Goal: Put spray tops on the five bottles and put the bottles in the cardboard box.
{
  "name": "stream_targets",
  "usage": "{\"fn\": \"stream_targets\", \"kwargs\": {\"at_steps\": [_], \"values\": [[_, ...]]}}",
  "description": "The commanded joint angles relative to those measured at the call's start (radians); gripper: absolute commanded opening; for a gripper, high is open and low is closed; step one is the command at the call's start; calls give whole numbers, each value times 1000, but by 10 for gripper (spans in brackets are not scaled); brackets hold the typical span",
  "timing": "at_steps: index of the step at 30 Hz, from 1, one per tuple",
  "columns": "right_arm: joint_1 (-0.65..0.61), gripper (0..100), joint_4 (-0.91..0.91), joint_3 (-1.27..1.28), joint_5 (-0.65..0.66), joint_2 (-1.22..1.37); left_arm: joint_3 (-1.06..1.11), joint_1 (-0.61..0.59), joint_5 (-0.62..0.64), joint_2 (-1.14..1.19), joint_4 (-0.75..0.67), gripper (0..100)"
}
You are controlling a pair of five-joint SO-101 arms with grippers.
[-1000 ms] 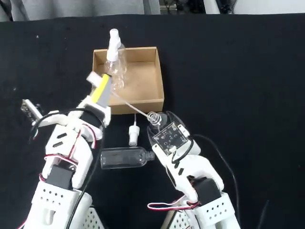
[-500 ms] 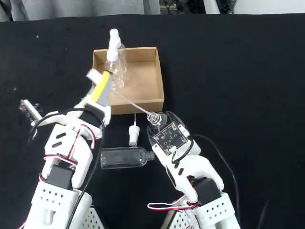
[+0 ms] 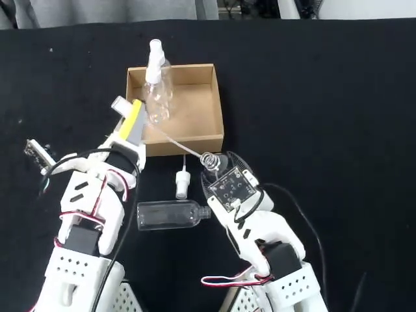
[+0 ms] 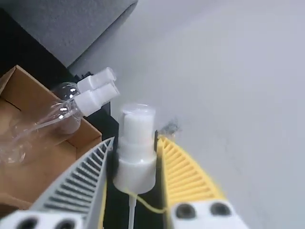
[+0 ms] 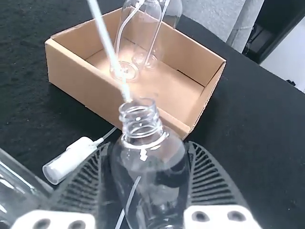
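We log a black tabletop [image 3: 325, 97], plain brown cardboard box [image 3: 218, 110], clear bottles [image 3: 170, 215] with white spray tops [image 3: 182, 184]. Left end effector [image 4: 135, 143]: yellow and grey ribbing (one colour per side). Right end effector [image 5: 148, 147]: black ribbing. Arms [image 3: 84, 195] white, red wiring [image 3: 221, 281].

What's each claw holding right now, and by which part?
Left claw grips a spray top by its collar, just below the head. Right claw holds an uncapped bottle by its body, neck upward.

Matt black cloth covers the bench [image 3: 338, 97]; the cardboard box [image 3: 201, 142] is plain matt brown card; the bottle [image 5: 145, 152] is clear glossy plastic; the spray top [image 4: 136, 143] smooth white plastic; the fingers [image 4: 183, 167] ribbed matt plastic.
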Motion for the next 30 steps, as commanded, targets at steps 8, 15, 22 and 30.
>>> {"fn": "stream_targets", "kwargs": {"at_steps": [8,15,22,30], "values": [[-21,92,-2,-5,11,-104,12,73,-43,-9,-21,29],[-21,92,0,-5,11,-104,15,128,-43,-9,-20,29],[-21,92,0,-5,11,-104,33,177,-43,-9,-21,29],[-21,92,2,-5,11,-104,36,203,-43,-9,-15,29]]}}
